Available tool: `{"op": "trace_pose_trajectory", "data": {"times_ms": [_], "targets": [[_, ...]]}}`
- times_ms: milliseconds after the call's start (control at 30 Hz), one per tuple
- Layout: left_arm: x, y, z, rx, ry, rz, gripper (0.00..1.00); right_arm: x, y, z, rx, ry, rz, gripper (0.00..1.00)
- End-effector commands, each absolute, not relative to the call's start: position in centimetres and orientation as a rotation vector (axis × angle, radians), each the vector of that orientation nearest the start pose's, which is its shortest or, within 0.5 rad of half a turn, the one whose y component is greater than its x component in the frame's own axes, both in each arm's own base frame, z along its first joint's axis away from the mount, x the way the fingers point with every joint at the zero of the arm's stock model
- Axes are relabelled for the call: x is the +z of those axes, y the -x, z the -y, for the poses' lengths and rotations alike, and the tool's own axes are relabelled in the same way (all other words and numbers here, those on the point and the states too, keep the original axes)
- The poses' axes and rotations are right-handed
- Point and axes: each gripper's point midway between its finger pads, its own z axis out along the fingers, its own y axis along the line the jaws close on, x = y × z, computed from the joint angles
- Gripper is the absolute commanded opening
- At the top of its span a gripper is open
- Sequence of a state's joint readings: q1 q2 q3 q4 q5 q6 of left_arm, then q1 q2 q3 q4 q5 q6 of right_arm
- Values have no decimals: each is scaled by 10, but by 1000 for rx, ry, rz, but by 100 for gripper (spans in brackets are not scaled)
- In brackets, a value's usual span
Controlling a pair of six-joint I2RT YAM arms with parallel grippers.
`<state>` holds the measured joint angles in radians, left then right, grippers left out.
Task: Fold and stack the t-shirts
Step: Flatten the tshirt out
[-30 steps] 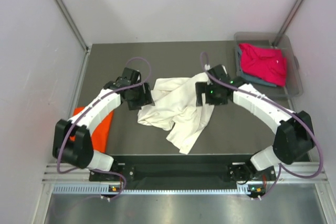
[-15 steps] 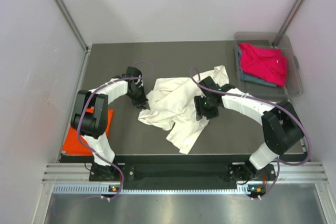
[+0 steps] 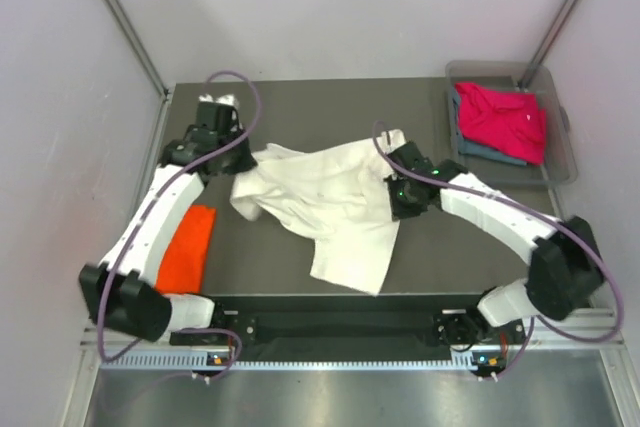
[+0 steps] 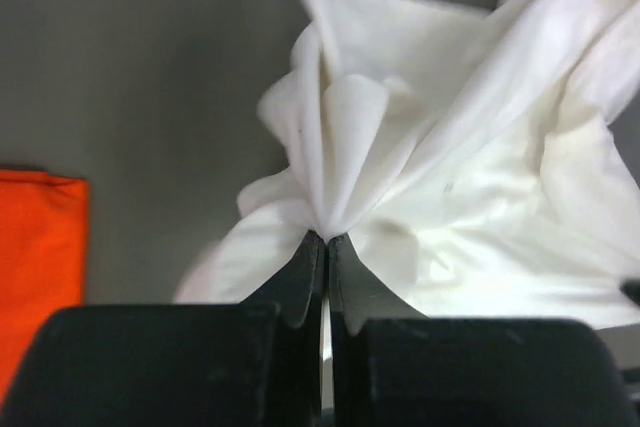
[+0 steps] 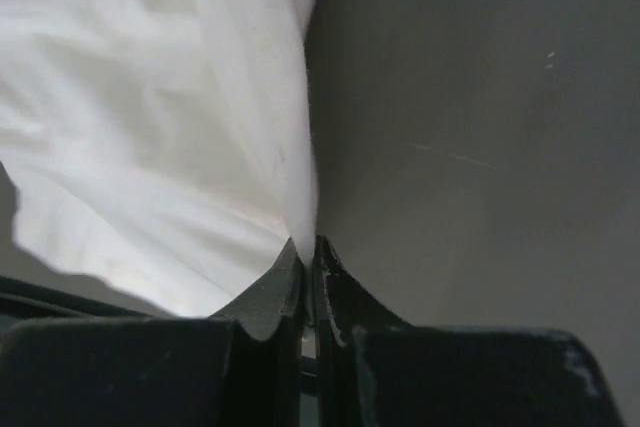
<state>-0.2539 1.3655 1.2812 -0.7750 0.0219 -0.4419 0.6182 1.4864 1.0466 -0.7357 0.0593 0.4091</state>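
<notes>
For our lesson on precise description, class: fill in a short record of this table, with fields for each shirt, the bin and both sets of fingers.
cream-white t-shirt: crumpled, mid-table
left fingers: shut on its left side
right fingers: shut on its right side
orange t-shirt: folded, near the table's left edge
bin: far right corner, holds magenta-pink t-shirt over grey-blue t-shirt
</notes>
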Motion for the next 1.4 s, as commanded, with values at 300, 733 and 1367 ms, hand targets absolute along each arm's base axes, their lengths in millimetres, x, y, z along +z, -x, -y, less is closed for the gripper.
{"op": "trace_pose_trajectory", "data": {"times_ms": [300, 733, 1367], "targets": [[228, -323, 110, -417, 278, -2338, 0, 167, -235, -130, 178, 136, -2495, 0], [169, -409, 120, -13, 301, -2627, 37, 150, -348, -95, 240, -83, -2614, 0], [99, -284, 110, -222, 335, -2674, 56, 130, -328, -109, 356, 11, -2645, 11]]}}
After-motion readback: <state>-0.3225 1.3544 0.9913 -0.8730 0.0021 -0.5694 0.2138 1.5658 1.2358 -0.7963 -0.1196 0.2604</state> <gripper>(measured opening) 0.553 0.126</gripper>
